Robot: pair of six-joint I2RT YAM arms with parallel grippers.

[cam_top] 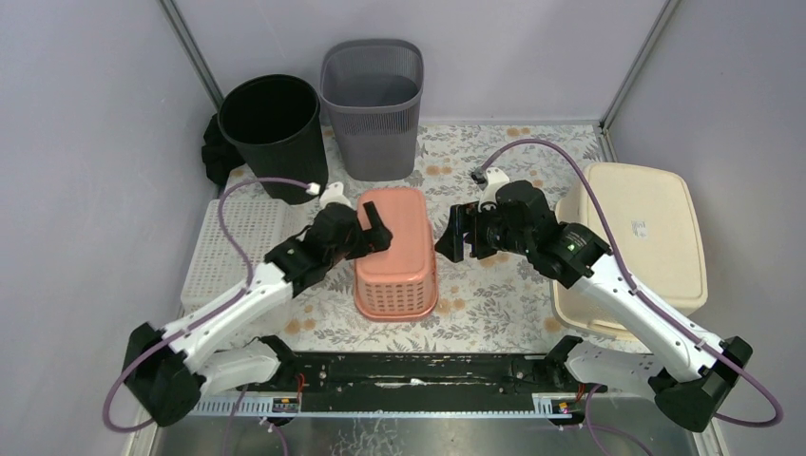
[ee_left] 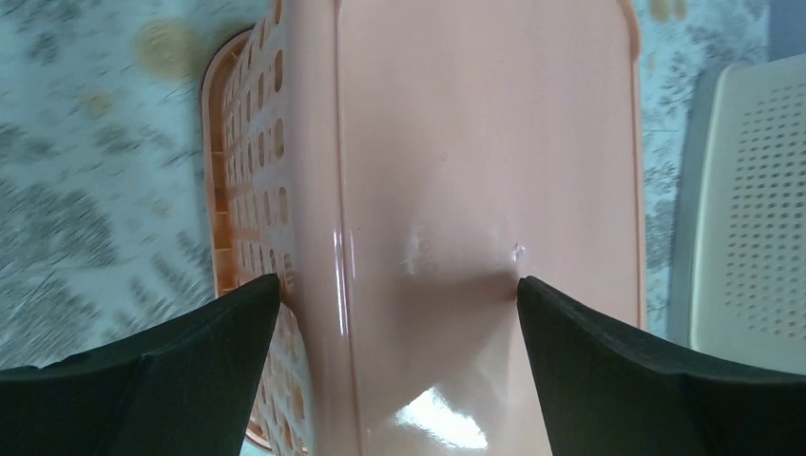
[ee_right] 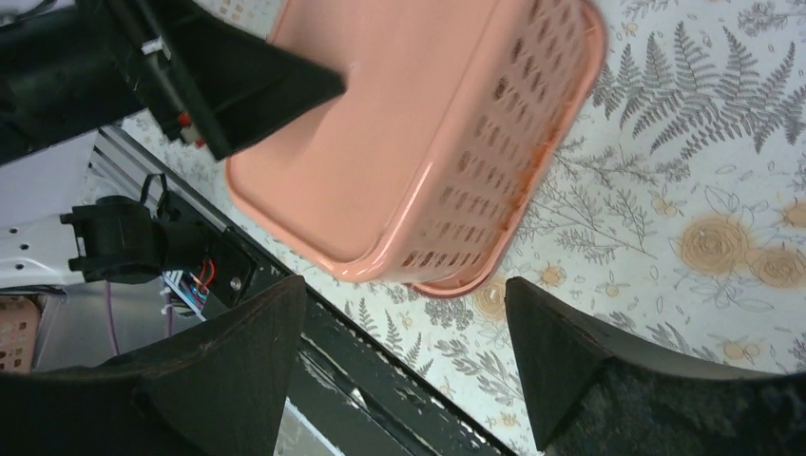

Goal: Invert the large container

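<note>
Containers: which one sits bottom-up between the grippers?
The pink basket, base up, rim down; the black bin and grey bin stand mouth-up at the back.

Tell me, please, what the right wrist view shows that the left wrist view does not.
Only the right wrist view shows one black finger of the left gripper at the pink basket, and the black rail along the table's near edge. Only the left wrist view shows the perforated white tray beside the basket. Both show the basket lying base up on the floral cloth, and each shows its own gripper open, the right gripper holding nothing.
</note>
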